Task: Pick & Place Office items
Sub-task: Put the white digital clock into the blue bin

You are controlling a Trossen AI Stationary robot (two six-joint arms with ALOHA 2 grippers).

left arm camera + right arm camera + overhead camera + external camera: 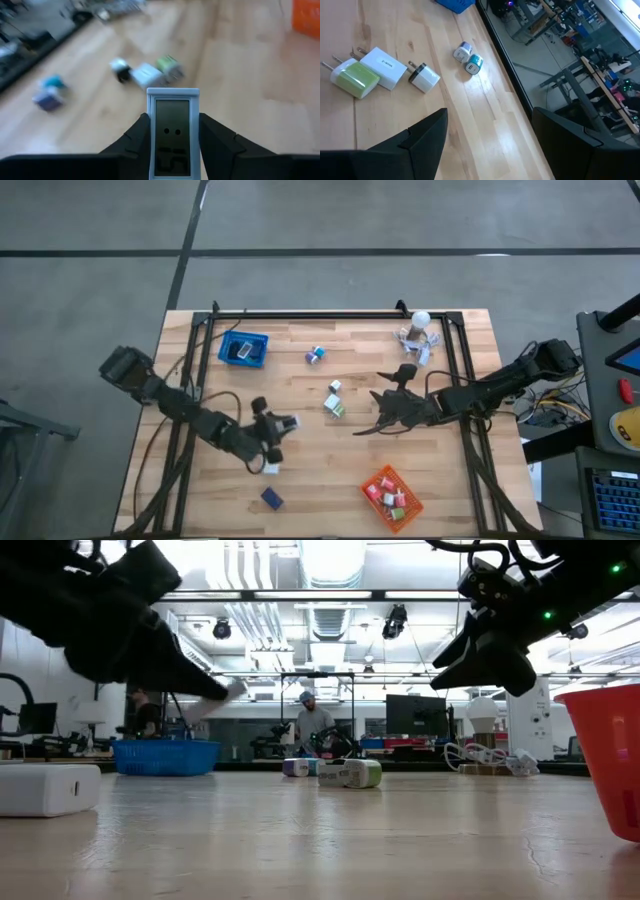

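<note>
The left gripper (174, 145) pinches a small white timer (173, 132) above the surface (330, 470), well apart from the blue basket (243, 350); its narrow side hold could slip; the right gripper (385, 412) hangs spread beside the chargers (334, 402).

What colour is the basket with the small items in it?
Orange basket, clearest in the high view.

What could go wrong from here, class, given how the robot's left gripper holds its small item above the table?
1. The left gripper pinches the small white device with a grey screen only by its narrow sides, raised off the wooden table; it might slip and drop.
2. The white charger block lies right beside that gripper; a low swing could knock it.
3. The open right gripper hovers mid-table, possibly crossing the left arm's path.
</note>
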